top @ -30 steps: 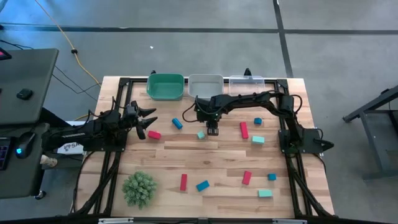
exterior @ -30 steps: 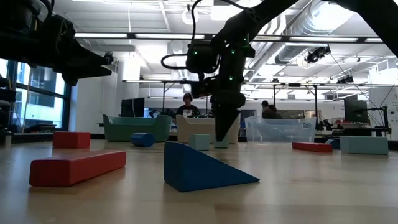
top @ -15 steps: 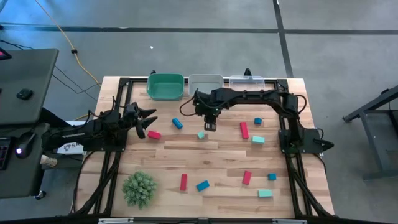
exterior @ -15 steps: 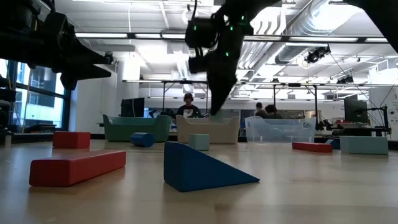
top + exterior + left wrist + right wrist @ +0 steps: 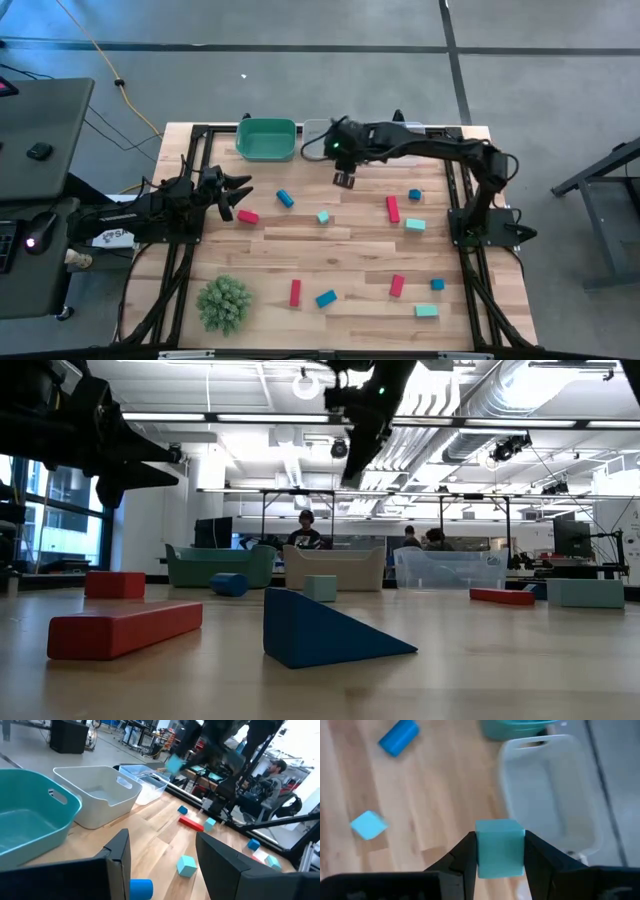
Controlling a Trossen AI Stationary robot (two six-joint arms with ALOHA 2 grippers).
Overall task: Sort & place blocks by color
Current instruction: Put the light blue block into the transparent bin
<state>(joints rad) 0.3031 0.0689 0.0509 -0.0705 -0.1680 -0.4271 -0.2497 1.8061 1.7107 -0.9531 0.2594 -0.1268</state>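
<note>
Where blocks (image 5: 392,208) dot wooden table (image 5: 350,250) | people (image 5: 304,532) behind

1. high view is looking straight down over the whole table (image 5: 340,250).
2. low view is sitting at tabletop level, facing the bins, blue wedge (image 5: 330,630) closest.
3. wrist views are both looking past their own fingers at the grey bin (image 5: 100,790), from opposite sides.

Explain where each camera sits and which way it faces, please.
High view: overhead, facing down; both arms, right gripper.
Low view: table height, facing the bins; arms above.
Left wrist view: left arm, facing grey bin; open fingers.
Right wrist view: right arm, facing down; teal cube gripped.
Shared: grey bin.
</note>
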